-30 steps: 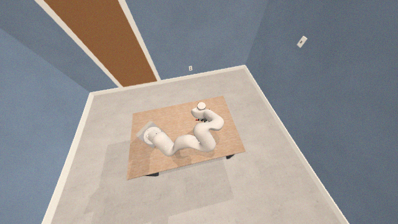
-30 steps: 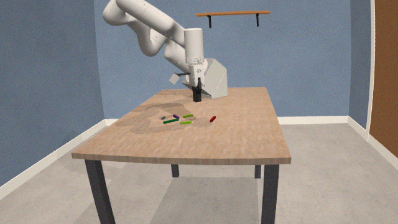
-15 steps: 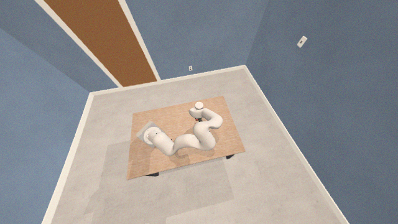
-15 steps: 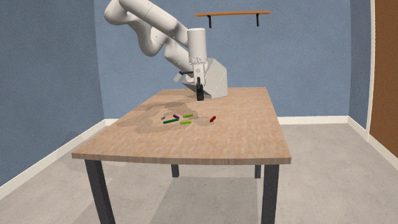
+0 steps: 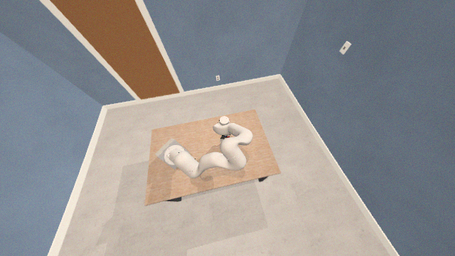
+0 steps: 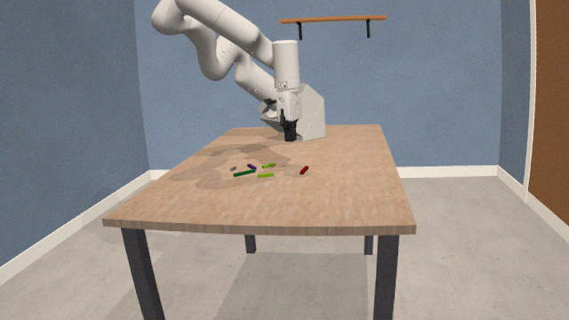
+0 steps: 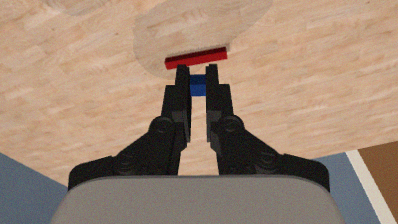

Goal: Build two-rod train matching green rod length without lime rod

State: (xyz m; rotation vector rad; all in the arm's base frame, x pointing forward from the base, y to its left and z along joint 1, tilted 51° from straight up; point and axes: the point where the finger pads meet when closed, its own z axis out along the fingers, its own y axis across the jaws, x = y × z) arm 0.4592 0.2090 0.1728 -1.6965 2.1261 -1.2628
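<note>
blue rod sits clamped in my jaws, raised above the bench, because one plus the red rod lying below makes green's eight.

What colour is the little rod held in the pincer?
Blue; the rod between the pincer tips shows best in the wrist view.

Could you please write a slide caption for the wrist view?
Gripper shut on the blue rod, held above the red rod on the table.
</note>
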